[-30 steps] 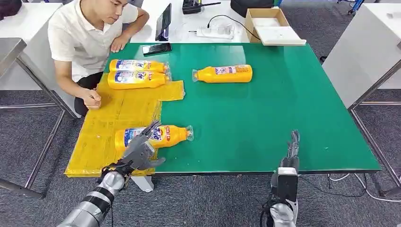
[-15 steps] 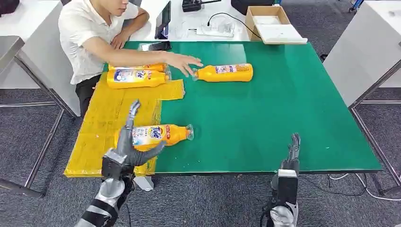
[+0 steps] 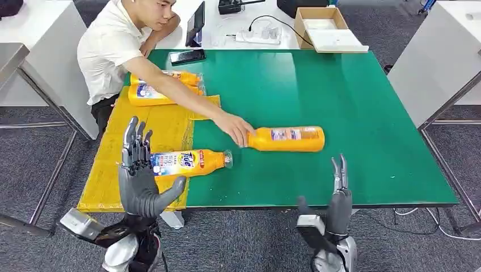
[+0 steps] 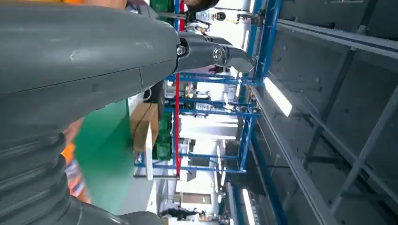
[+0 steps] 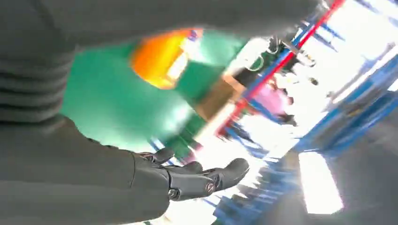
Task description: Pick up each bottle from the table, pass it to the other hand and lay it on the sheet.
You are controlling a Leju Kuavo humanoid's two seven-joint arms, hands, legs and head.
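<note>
**Head view: both hands raised and empty at the near edge of the worktop**

Head view, looking forward and down on a green worktop [image 3: 351, 85]. A yellow sheet [image 3: 142, 133] covers its left side. The left hand [image 3: 142, 175] stands upright before the near left edge, its fingers [image 3: 131, 139] spread wide and holding nothing. The right hand [image 3: 337, 201] is raised at the near right edge, its fingers [image 3: 340, 173] straight, close together and empty.

Four orange bottles lie on their sides. Two far bottles [image 3: 164, 88] rest side by side at the far end of the sheet, partly crossed by a person's arm. A near bottle [image 3: 190, 162] lies just beyond the left hand, its label end on the sheet and its capped end over the green surface. A fourth bottle [image 3: 286, 139] lies on bare green near the middle of the worktop, well apart from the sheet; a person's hand [image 3: 235, 129] touches its neck end.

The person [image 3: 122, 45] sits at the far left corner in a white shirt. A phone [image 3: 187, 56] lies on the far edge of the worktop, and an open cardboard box [image 3: 323, 28] stands beyond the far right corner.

Left wrist view: the grey hand cover [image 4: 80, 65] and dark fingers [image 4: 211, 51] extend straight, with nothing between them. Right wrist view: blurred; an orange shape over green appears beyond the hand [image 5: 141, 178].
</note>
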